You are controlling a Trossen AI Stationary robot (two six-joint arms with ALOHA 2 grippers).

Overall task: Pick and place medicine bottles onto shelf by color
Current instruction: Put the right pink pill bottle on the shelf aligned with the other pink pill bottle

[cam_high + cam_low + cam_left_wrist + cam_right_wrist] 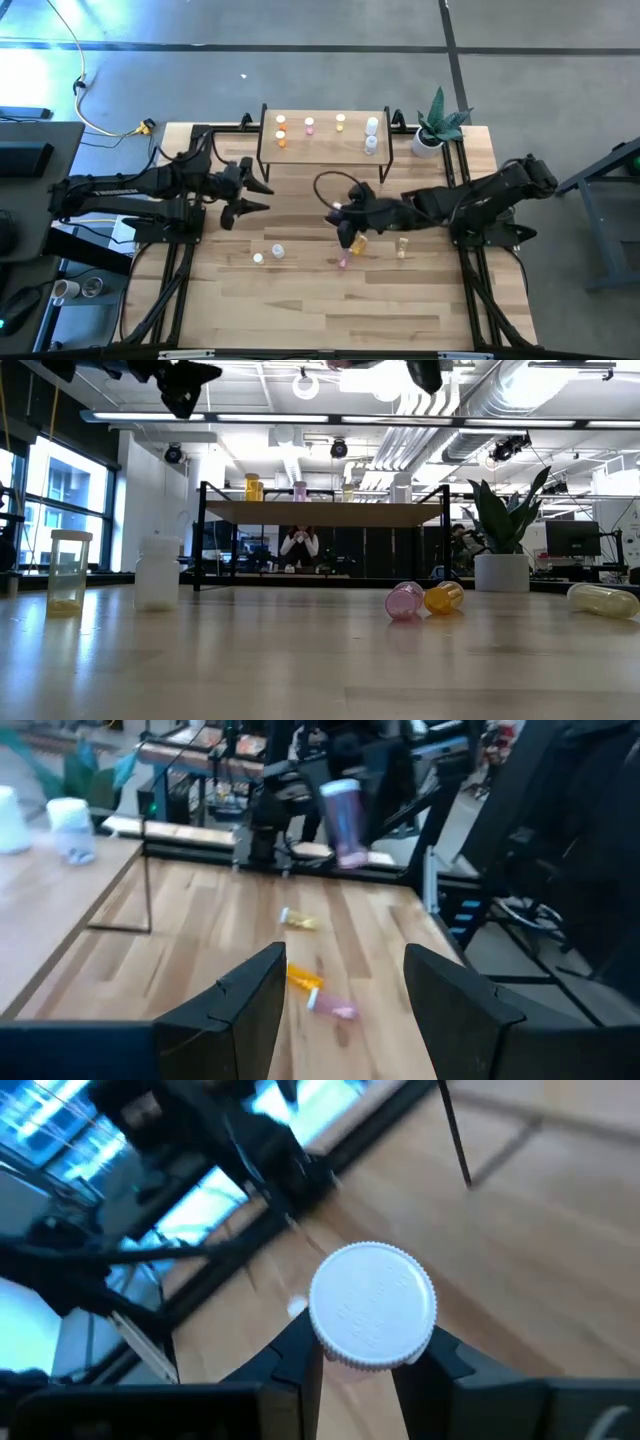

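While the wooden tabletop (330,300) is spread out below, the shelf (325,140) is seen at its far edge, loaded by colour: orange bottles (281,131) at its left end, a pink one (309,125), a yellow one (341,122) and clear ones (371,135) at its right end. Beside it a potted plant (436,125) is parked in the far right corner. Mid-table, the right gripper (345,215) is held up in the air, clamped on a pink bottle (343,820) whose white cap (372,1306) is clear of the fingers (300,1355). The left gripper (245,195) is held off the table near the shelf's left end, its fingers (250,1000) spread wide with nothing between them. Loose on the table, a pink bottle (404,601) and an orange bottle (443,597) are lying touching, a yellow bottle (603,599) is lying off to the right, and a yellow bottle and a clear one (157,572) are left standing on the left.
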